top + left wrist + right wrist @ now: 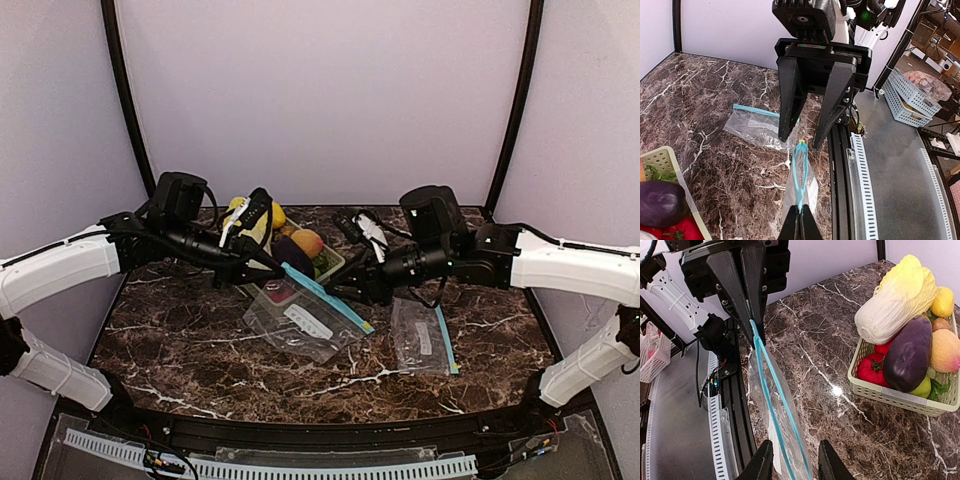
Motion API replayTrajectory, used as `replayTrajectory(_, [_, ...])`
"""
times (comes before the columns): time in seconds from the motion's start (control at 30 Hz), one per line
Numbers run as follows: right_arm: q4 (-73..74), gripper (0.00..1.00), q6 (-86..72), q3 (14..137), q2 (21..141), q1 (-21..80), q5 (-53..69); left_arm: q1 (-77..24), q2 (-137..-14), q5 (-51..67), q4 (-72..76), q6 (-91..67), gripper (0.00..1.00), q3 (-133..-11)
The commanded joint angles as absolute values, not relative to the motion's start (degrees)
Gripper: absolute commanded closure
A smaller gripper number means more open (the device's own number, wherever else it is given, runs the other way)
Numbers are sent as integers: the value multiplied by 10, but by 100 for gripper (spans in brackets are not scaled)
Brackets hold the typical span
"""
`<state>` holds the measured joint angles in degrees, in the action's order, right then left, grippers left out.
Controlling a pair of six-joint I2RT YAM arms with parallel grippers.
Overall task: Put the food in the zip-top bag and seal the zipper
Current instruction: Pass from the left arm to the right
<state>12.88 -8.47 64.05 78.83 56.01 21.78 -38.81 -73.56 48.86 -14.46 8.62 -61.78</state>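
A clear zip-top bag (300,320) with a teal zipper hangs stretched between my two grippers above the table. My left gripper (800,220) is shut on one end of the zipper, also seen in the top view (272,266). My right gripper (792,465) is open, and its fingers straddle both zipper strips near the middle. The bag's mouth (801,170) gapes a little. The purple eggplant (907,357), the peach (945,350) and the green fruit (920,388) lie in a cream basket (900,396) behind the bag.
The basket also holds a pale cabbage (895,300), red tomatoes (872,370) and a yellow fruit (943,302). A second zip-top bag (425,340) lies flat on the marble at the right. A black rail (320,430) runs along the table's near edge.
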Motion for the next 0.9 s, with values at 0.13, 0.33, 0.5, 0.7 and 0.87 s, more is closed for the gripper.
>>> replayTrajectory(0.13, [117,71,-89,631,794,550,216,-391,-725,498,-156,95,99,-625])
replayTrajectory(0.33, [114,71,-90,625,796,543,222,-391,-724,497,-157,96,99,-625])
replayTrajectory(0.5, [115,72,-90,623,801,543,239,-391,-723,496,-157,96,99,-625])
replayTrajectory(0.7, [115,74,-88,623,810,543,258,-391,-722,494,-156,96,99,-624])
replayTrajectory(0.87, [115,74,-85,626,815,543,269,-391,-722,493,-156,97,99,-623])
